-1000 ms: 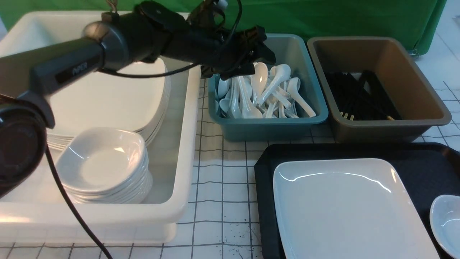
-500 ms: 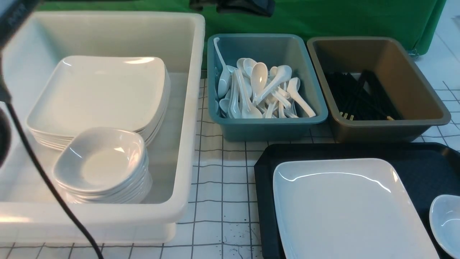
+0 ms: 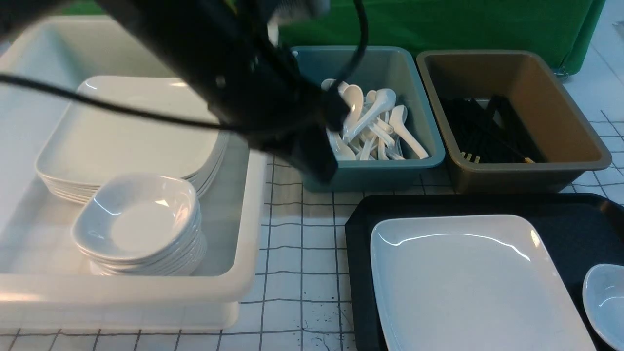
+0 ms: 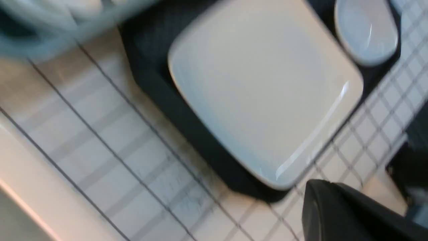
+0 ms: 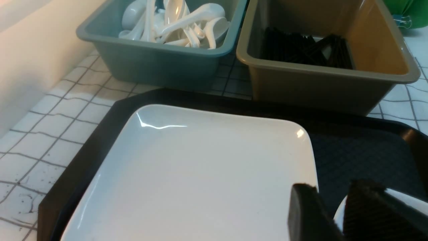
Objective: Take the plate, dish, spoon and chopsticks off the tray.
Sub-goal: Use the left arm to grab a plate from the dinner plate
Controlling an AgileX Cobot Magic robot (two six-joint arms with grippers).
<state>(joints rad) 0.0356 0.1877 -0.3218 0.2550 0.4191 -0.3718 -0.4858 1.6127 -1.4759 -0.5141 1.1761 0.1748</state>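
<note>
Tubs number three in the front view, and the white tub [image 3: 146,290] stands furthest left. It holds two stacks: one of large square plates [image 3: 126,141] toward the back and one of small dishes [image 3: 141,224] nearer the front; neither stack's layers can be counted with certainty. The left arm [image 3: 234,73] crosses above this tub, and the left gripper [image 3: 316,163] hangs at the near left corner of the teal tub [image 3: 370,170], jaws closed together on nothing. In the teal tub lies a heap of white spoons [image 3: 375,122], too tangled to count. The brown tub [image 3: 526,175] beside it holds a bundle of black chopsticks [image 3: 487,131], also past counting. In front of these two tubs, on the gridded tablecloth [image 3: 302,253], sits one black tray [image 3: 565,229] carrying one plate [image 3: 463,282] and, at its right end, one dish [image 3: 607,302], cut by the picture's edge.

The white tub's contents show only in the front view. The left wrist view, though blurred, gives part of the dish's outline just beside the plate. The right gripper [image 5: 332,201] shows only in the right wrist view: its two jaws stand a little apart, with the dish's rim seen in the gap, and whether they touch it cannot be told
</note>
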